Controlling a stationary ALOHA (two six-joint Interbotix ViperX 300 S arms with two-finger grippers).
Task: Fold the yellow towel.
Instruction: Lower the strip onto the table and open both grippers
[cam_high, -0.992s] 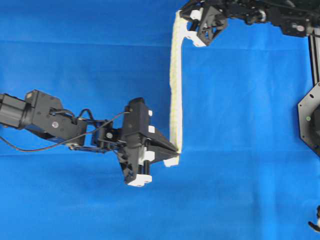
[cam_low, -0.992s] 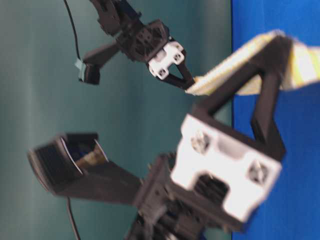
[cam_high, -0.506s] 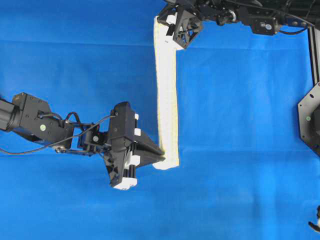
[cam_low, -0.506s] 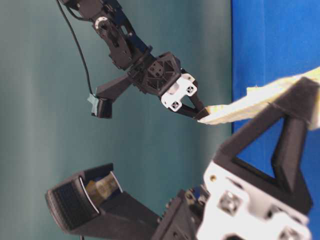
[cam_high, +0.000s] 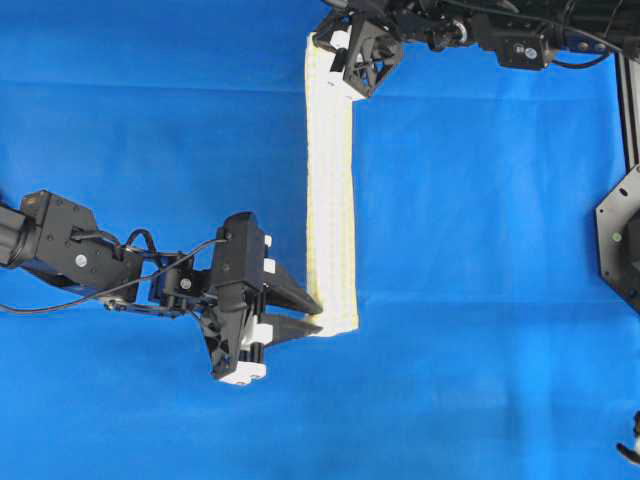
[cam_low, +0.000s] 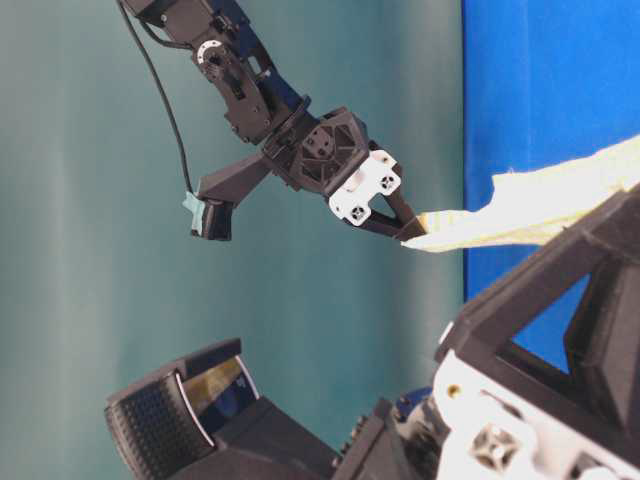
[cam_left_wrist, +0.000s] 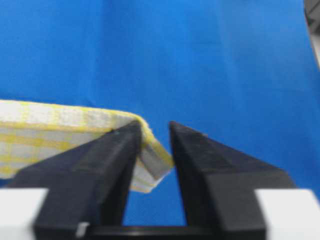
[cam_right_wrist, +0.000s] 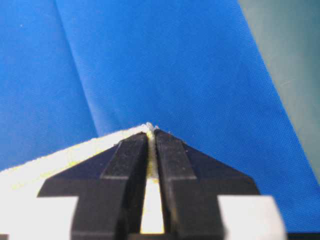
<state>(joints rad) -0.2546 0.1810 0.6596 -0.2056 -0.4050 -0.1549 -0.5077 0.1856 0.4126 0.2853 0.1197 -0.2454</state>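
The yellow towel (cam_high: 330, 200) is a long narrow folded strip running from the top of the overhead view down to the middle. My right gripper (cam_high: 325, 45) is shut on its far end; in the right wrist view the jaws (cam_right_wrist: 151, 129) pinch the pale cloth (cam_right_wrist: 65, 152). My left gripper (cam_high: 318, 312) is at the near end with its jaws apart. In the left wrist view (cam_left_wrist: 153, 127) the towel's corner (cam_left_wrist: 155, 160) hangs loose between the fingers, against the left one. In the table-level view the right gripper (cam_low: 412, 232) holds the towel (cam_low: 540, 205) off the table.
A plain blue cloth (cam_high: 480, 250) covers the table. A black fixture (cam_high: 620, 240) stands at the right edge. A teal wall (cam_low: 300, 350) is behind the table in the table-level view. The left arm's body (cam_high: 90, 260) lies across the left side.
Both grippers carried the towel strip leftward. The left gripper's jaws have then opened and let go of the near end; the right gripper stays shut on the far end.
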